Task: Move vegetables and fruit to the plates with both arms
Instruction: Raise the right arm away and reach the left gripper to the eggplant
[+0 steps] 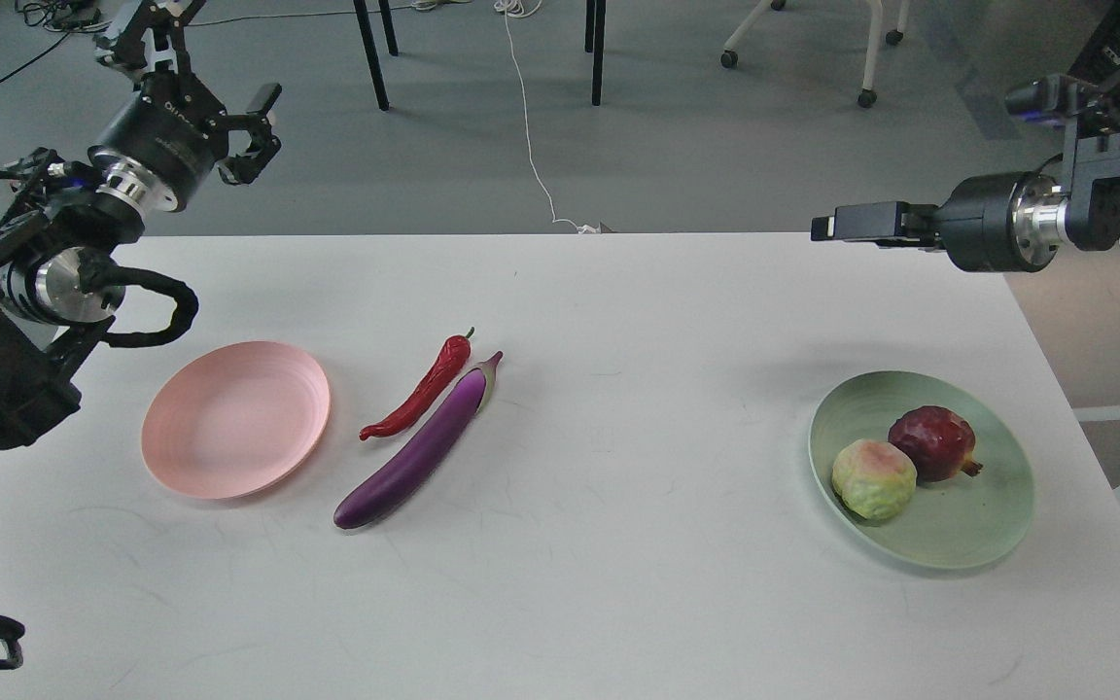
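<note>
While unreadable, left gripper (251, 136) lettering (white).

We count two plates, one pink plate (235, 419) and one pale green plate (921, 469); two vegetables, an eggplant (421, 447) and a chili pepper (421, 391); two fruits, a pomegranate (931, 443) and a yellow-green ball (873, 478).

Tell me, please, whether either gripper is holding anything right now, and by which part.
Nothing is held. The left gripper is open and empty; the right gripper hangs above the table with nothing in it.
</note>
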